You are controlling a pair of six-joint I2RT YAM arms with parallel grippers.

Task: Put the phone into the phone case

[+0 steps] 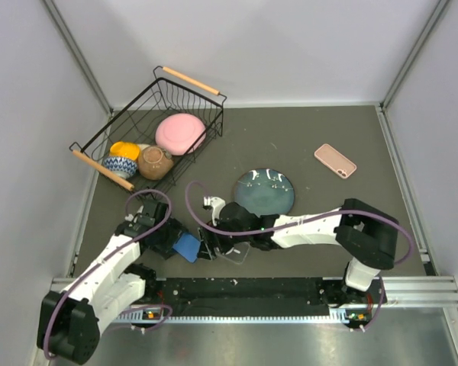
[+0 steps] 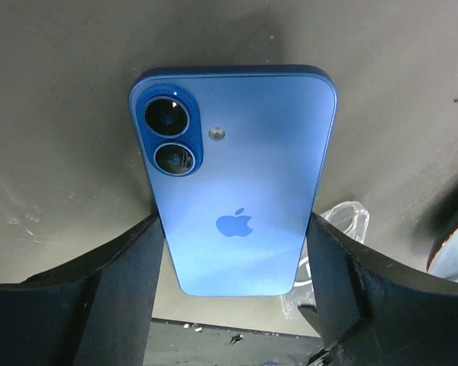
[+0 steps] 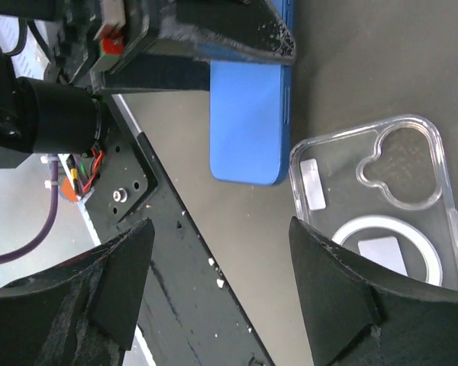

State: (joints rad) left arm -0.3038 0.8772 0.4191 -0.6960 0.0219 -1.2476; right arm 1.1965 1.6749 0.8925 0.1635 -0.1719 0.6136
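A blue phone [image 2: 237,183] with its back and twin camera lenses showing is gripped by its long edges between my left gripper's [image 2: 233,263] fingers [image 2: 122,282], held just above the table. In the top view the phone [image 1: 187,246] is at the front left of centre, in the left gripper [image 1: 170,238]. A clear phone case [image 3: 374,206] lies open side up on the table just right of the phone. It also shows in the top view [image 1: 234,252] and the left wrist view [image 2: 343,221]. My right gripper [image 3: 221,282] is open and empty, just short of the phone [image 3: 248,122] and the case.
A dark teal plate [image 1: 264,191] lies behind the case. A wire basket [image 1: 214,122] with a pink bowl [image 1: 180,133] and other dishes stands at the back left. A pink phone-shaped item [image 1: 335,160] lies at the right. The black base rail [image 1: 244,290] runs along the near edge.
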